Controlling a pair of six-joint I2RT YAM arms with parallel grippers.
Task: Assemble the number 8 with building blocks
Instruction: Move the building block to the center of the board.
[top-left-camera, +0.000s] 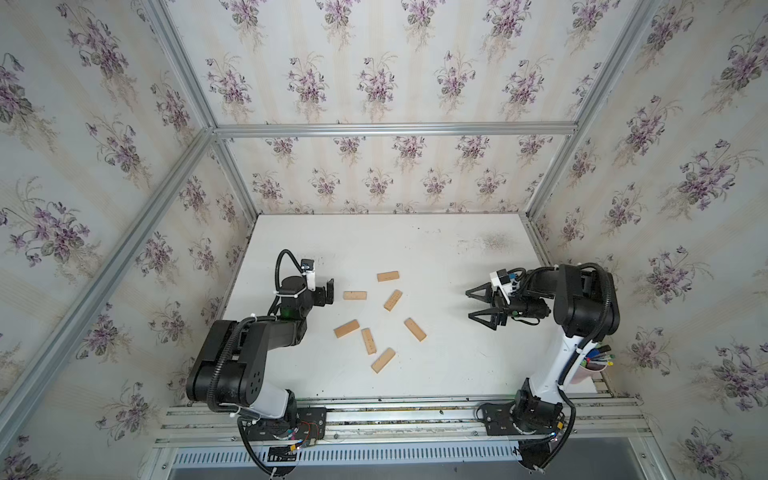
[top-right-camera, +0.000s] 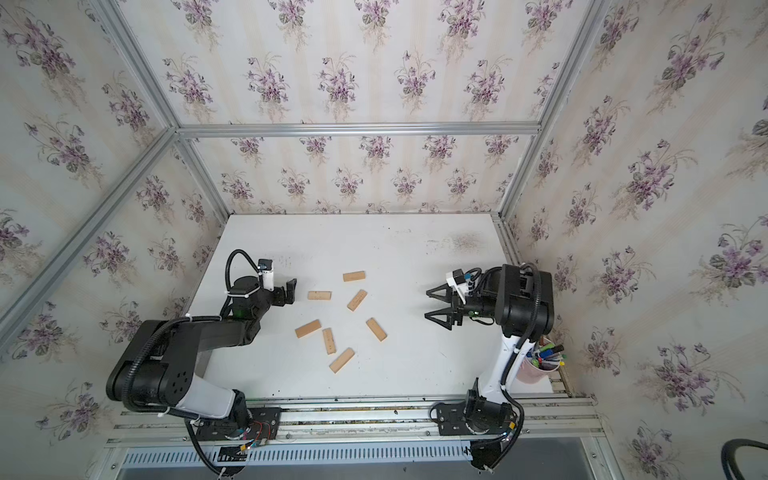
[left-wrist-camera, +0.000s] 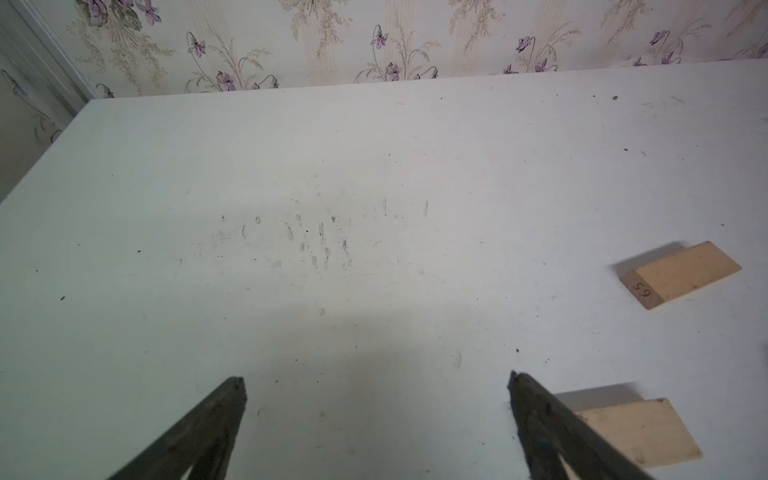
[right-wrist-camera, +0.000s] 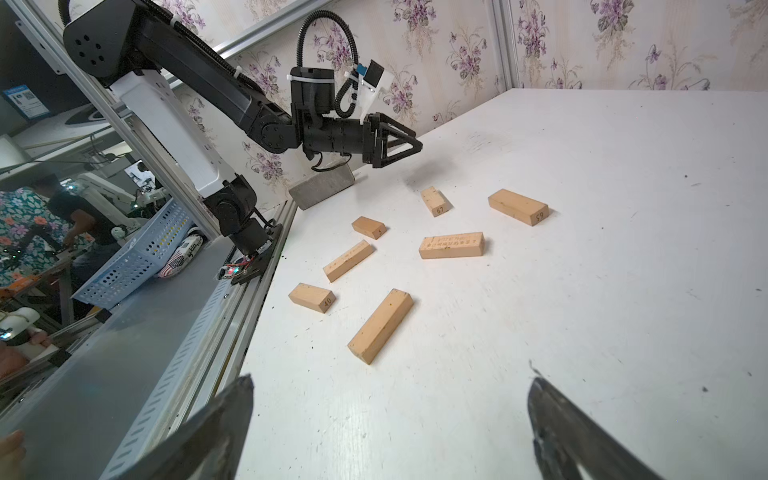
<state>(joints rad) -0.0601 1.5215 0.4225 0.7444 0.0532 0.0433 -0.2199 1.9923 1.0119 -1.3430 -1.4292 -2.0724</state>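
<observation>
Seven building blocks (top-left-camera: 392, 300) are shown as flat, light-tan wooden bars with squared edges. Rows of tiny dark dots are borne on some faces, and handwritten numbers on some ends. They are scattered at differing angles across the middle of the table (top-left-camera: 415, 249), a matt white board marked with grey scuffs, and are set apart from one another.

The left claw (left-wrist-camera: 376, 380) is held just beside the nearest block with its dark triangular fingers spread wide and nothing between them. That block is partly hidden by one finger in the left wrist view. The right claw (top-left-camera: 468, 305) is likewise held apart and empty, well clear of the blocks.

A rough grey stone-like bar (right-wrist-camera: 322, 189) is seen at the table's edge under the left arm; in both top views it is hidden by that arm.

A pale cup (top-left-camera: 592, 368) filled with coloured pens (top-left-camera: 598, 356) stands behind the right arm. Outside the frame, a perforated basket (right-wrist-camera: 137, 257) holds small patterned items that cannot be made out.
</observation>
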